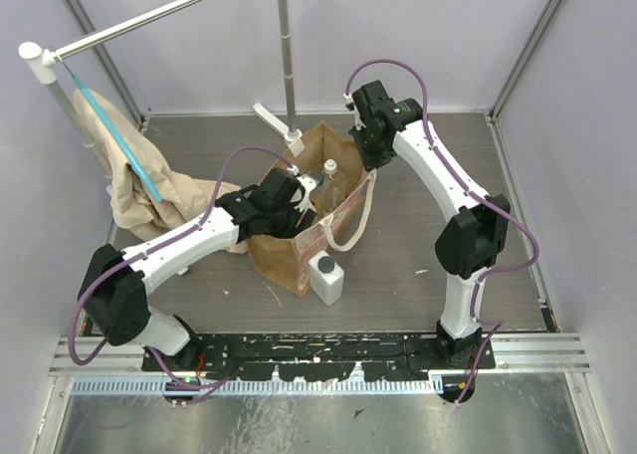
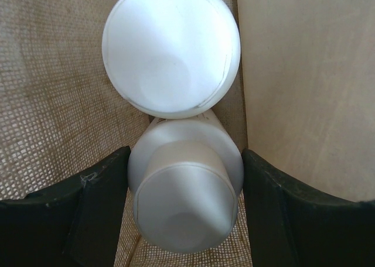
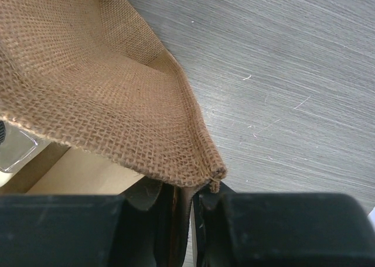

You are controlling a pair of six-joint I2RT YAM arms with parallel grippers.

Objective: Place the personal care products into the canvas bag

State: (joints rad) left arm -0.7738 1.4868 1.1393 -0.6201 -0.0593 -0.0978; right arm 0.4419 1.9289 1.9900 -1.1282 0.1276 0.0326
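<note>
left claw in bag with bottle, right claw holding rim

left claw point(image 2: 186, 176) is down inside the bag point(image 1: 289, 250), clenched on a white bottle point(image 2: 181, 217). both fingers point(image 2: 88, 217) press its sides. seen from above, cap up. a second bottle point(image 2: 171, 50) sits just beyond it, touching. burlap weave on the left of them, a cream panel on the right.

right claw point(image 3: 188, 205) is pinched tight on the bag's rim at the far corner. fabric edge runs between the fingers.

bag stands mid-table point(image 1: 428, 225), mouth open, cream handle hanging on the right side. top view shows a beige-capped bottle point(image 1: 330, 167) upright in the far part of the bag. can't tell if it's one of the two in the wrist view.

square bottle point(image 1: 326, 280) stands outside on the table, just beside the bag's near corner. cloth point(image 1: 149, 190) with a blue strap hangs at far left.
</note>
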